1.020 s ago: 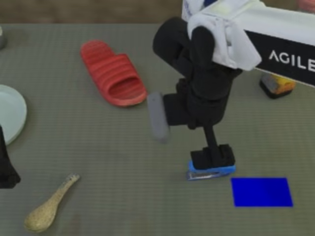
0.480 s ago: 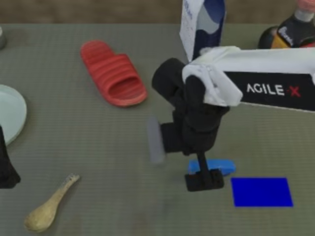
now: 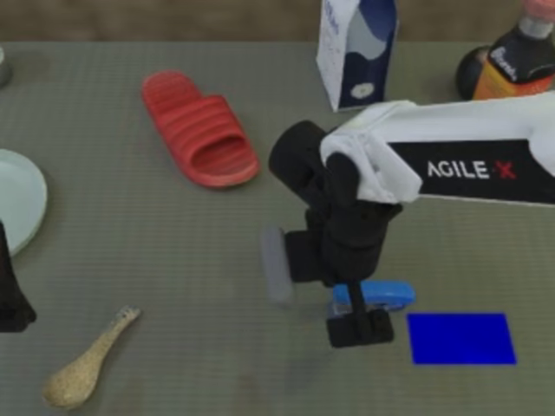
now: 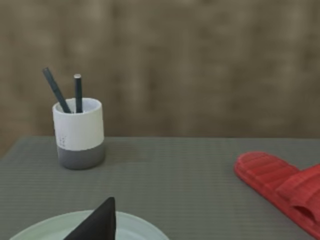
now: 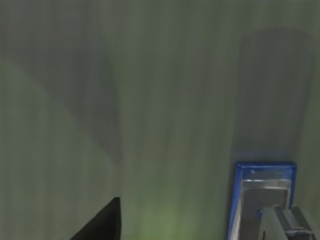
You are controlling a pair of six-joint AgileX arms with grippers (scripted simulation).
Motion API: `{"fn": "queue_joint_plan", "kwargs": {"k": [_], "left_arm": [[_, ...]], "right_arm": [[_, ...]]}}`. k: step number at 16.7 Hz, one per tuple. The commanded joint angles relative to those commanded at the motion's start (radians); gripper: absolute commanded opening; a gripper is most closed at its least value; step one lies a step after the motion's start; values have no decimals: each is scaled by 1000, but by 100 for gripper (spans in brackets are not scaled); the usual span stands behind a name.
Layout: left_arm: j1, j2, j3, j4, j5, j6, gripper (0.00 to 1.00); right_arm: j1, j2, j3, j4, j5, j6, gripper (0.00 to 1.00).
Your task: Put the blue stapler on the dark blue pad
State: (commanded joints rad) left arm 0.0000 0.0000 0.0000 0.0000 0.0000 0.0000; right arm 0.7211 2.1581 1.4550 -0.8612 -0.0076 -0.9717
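— Where is the blue stapler [image 3: 375,295] right now?

— Still lying on the table [image 3: 173,277], where it was before. My right gripper [image 3: 358,328] has its fingers open over it near one end, and the rest of the stapler sticks out toward the table's right side. In my right wrist view its silver underside shows inside the blue rim [image 5: 265,197], with the table beneath it.

— And the dark blue pad [image 3: 460,338]?

— Flat on the table, just to the right of my right gripper, near the front edge. The stapler is beside the pad's upper left corner, not over it.

— Your other arm?

— My left arm [image 3: 10,295] sits parked at the table's left edge, next to a pale green plate [image 3: 17,201]. Its wrist view takes in a white and grey cup [image 4: 79,133] with 2 dark sticks in it and a red slipper [image 3: 199,130].

— Anything else near?

— A blue-and-white carton [image 3: 357,50] at the back, a wooden spoon [image 3: 85,362] at the front left.
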Motion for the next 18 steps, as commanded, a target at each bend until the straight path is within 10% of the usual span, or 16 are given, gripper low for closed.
{"fn": "queue_joint_plan", "kwargs": {"k": [11, 18], "left_arm": [[0, 0, 0, 0, 0, 0, 100], [0, 0, 0, 0, 0, 0, 100]], "right_arm": [[0, 0, 0, 0, 0, 0, 2], [0, 0, 0, 0, 0, 0, 0]]}}
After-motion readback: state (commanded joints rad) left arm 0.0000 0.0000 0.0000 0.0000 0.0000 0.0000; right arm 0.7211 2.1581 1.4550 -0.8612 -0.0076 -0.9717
